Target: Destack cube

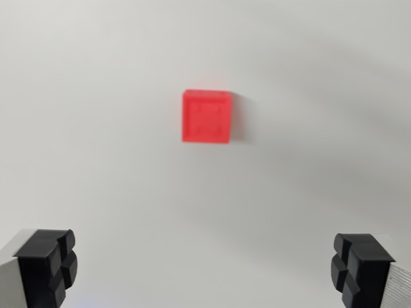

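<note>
A red cube lies on a plain white surface, seen from above in the wrist view, slightly blurred. Only its top face and a sliver of one side show, so I cannot tell whether another cube sits under it. My gripper hangs above the surface, below the cube in the picture and well apart from it. Its black fingertips stand wide apart at the lower left and lower right corners. Nothing is between them.
The white surface fills the whole view around the cube. Soft grey shadows cross its right side.
</note>
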